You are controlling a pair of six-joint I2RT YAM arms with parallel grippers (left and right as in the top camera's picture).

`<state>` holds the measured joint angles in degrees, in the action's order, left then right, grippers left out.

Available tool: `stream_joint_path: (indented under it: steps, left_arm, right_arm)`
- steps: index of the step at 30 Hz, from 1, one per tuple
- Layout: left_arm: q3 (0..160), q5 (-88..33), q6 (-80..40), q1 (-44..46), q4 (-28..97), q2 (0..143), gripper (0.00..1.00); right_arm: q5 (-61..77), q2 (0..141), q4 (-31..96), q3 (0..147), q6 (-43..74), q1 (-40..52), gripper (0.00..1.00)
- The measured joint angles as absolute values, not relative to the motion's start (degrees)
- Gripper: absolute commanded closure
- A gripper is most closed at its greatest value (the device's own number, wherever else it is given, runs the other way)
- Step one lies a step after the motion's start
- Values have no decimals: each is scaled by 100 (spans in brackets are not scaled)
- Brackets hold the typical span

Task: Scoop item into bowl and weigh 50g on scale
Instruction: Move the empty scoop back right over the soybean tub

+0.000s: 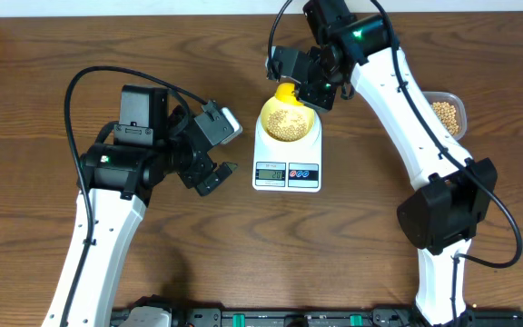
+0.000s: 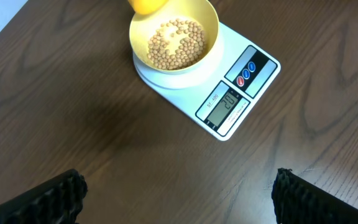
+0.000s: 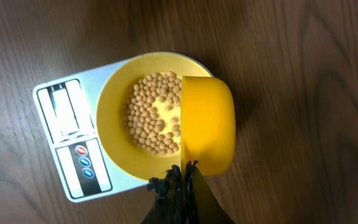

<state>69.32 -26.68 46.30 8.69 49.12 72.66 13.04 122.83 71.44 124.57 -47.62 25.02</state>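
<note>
I find the right gripper [image 3: 181,185] pinching the scoop [image 3: 207,124] over the bowl [image 3: 112,137] on the scale [image 3: 64,106], upper centre overhead. Beans [image 3: 149,118] look light, hard and prone to roll, so I would move them by scoop only. Left gripper [image 2: 179,200] is spread wide and empty.

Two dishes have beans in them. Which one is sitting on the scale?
The round pale-yellow bowl sits on the white scale. The other, a clear rectangular tub, stands apart on the wooden table.

Bright yellow scoop [image 3: 207,124], clear plastic tub [image 1: 464,113], brown wooden table [image 1: 25,136]
</note>
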Motion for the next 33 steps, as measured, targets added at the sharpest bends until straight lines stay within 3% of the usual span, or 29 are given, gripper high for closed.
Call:
stream_joint_path:
  steps: [4,8,17,22,33]
  left_arm:
    - [6932,-2668,4630,869,4912,7266,2]
    - [6932,-2668,4630,869,4912,7266,2]
    - [6932,-2668,4630,869,4912,7266,2]
    - [6932,-2668,4630,869,4910,7266,2]
    - [6932,-2668,4630,869,4910,7266,3]
  right_arm:
    - [1286,12283,6956,12457,-4545,2464,99]
    - [1511,12258,6702,12460,-3511,2180,99]
    - [2840,11924,6978,12479,-1240,781,99]
    - [3105,11896,7714,12488,-921,268,99]
    - [1872,11832,8687,12488,-794,-3,99]
